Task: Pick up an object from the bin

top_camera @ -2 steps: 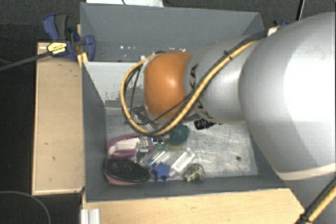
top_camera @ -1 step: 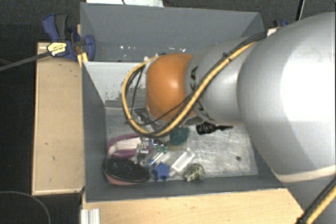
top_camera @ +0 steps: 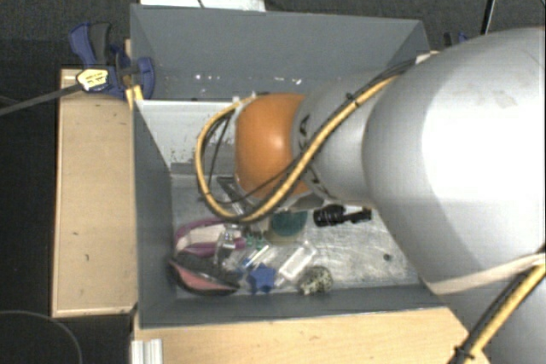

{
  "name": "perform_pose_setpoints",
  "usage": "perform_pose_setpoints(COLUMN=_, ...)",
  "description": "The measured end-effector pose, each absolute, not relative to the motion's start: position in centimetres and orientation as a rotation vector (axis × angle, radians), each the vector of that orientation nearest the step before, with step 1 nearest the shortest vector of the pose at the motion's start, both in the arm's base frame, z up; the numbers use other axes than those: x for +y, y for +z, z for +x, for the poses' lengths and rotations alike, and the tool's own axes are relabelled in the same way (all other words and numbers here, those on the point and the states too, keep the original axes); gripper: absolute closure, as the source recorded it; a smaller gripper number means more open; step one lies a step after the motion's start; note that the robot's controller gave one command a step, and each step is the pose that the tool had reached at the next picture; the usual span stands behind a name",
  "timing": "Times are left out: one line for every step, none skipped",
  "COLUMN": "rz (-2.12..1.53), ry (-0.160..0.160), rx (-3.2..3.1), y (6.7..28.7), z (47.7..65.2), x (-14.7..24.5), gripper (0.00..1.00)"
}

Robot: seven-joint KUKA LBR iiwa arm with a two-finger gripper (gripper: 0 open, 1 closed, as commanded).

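We cannot tell whether the gripper (top_camera: pixel 229 245) is spread; the purple strap (top_camera: pixel 198 228) beside it looks light, perhaps floppy, pinchable mid-span.

Big rounded silver-grey arm (top_camera: pixel 444 175) comes in from the right, angled down and leftward. Domed orange wrist cover (top_camera: pixel 266 145) at its end, yellow-and-black cables (top_camera: pixel 209 175) looping around it. Metal gripper (top_camera: pixel 229 245) sits below the cover, mostly hidden.

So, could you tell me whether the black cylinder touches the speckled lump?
Apart. The camera view shows bare bin floor between the black cylinder and the speckled lump.
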State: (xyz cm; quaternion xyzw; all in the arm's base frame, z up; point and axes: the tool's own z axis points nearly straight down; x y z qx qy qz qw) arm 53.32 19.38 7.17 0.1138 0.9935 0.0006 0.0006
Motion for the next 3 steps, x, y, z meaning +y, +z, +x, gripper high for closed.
perform_pose_setpoints(rz=0.361, ry=0.004, rx=3.117, y=7.28, z=53.41, x=19.41, gripper=0.0)
perform_pose_setpoints(rz=0.361, ry=0.006, rx=3.112, y=7.45, z=53.61, x=19.38, gripper=1.0)
perform_pose_setpoints(rz=0.366, ry=0.002, rx=3.118, y=7.86, z=53.66, x=19.34, gripper=1.0)
